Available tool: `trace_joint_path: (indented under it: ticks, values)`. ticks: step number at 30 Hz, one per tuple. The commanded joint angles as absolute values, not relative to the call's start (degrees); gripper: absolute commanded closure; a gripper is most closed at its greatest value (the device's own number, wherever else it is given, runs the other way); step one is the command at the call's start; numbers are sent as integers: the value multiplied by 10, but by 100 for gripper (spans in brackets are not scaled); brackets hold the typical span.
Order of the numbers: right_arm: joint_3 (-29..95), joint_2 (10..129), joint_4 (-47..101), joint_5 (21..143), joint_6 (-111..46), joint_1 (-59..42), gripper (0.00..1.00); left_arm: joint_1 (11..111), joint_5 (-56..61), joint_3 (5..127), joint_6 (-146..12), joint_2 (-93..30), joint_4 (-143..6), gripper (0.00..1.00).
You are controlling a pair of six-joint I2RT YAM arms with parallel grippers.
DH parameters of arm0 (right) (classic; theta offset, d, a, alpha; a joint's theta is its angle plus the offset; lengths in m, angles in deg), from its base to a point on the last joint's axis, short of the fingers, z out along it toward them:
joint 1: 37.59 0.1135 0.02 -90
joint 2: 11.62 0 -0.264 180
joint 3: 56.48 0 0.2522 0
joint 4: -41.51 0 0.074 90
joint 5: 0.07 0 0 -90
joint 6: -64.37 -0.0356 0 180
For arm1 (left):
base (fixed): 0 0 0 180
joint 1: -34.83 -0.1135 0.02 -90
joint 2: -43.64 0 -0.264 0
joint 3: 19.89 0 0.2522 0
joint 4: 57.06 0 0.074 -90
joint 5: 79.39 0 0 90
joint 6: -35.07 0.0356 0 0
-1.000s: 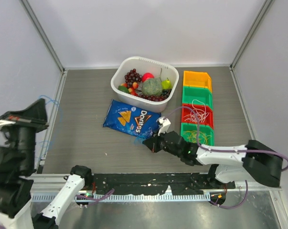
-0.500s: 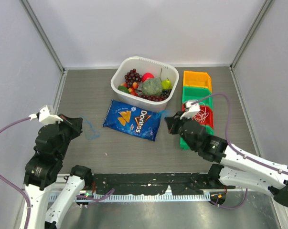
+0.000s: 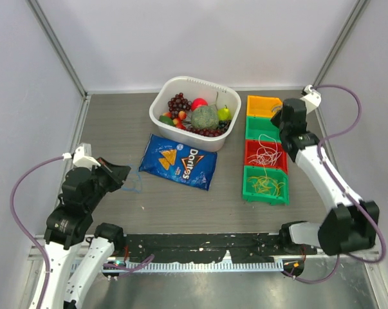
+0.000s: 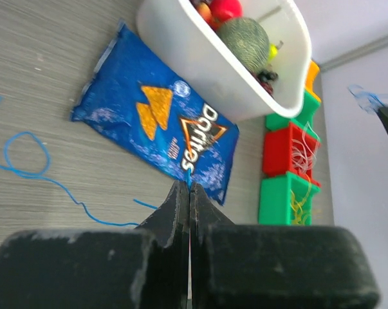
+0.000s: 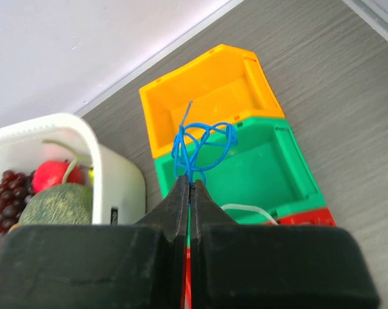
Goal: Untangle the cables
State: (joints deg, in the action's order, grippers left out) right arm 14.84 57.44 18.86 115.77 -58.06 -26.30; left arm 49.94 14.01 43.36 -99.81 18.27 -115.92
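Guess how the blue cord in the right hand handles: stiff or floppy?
Probably springy rather than limp: the blue cord holds open loops standing beyond the shut right hand. Likely very light, being so thin. It may snag, since its loops cross.

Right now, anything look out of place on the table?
A blue cable hangs from the left gripper above the bare table beside the Doritos bag, outside any bin. The white cable spills from the red bin over the wall into the farther green bin.
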Motion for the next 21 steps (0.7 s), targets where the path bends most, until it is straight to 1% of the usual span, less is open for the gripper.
trace_joint_path:
  ticks: [1,4,9,14,21]
  values:
    - [227,688,241,1037,-564,-324,99,500,7,411,-1003,197,-1082,100]
    - [273,742,258,990,-563,-356,99,500,-46,393,-1004,207,-1050,100]
    - [358,843,221,992,-560,-362,99,500,-121,385,-1004,192,-1009,100]
    - [373,873,230,966,-570,-361,99,501,-180,381,-1012,174,-959,100]
    - [373,893,225,964,-572,-361,99,500,-243,375,-1039,154,-896,100]
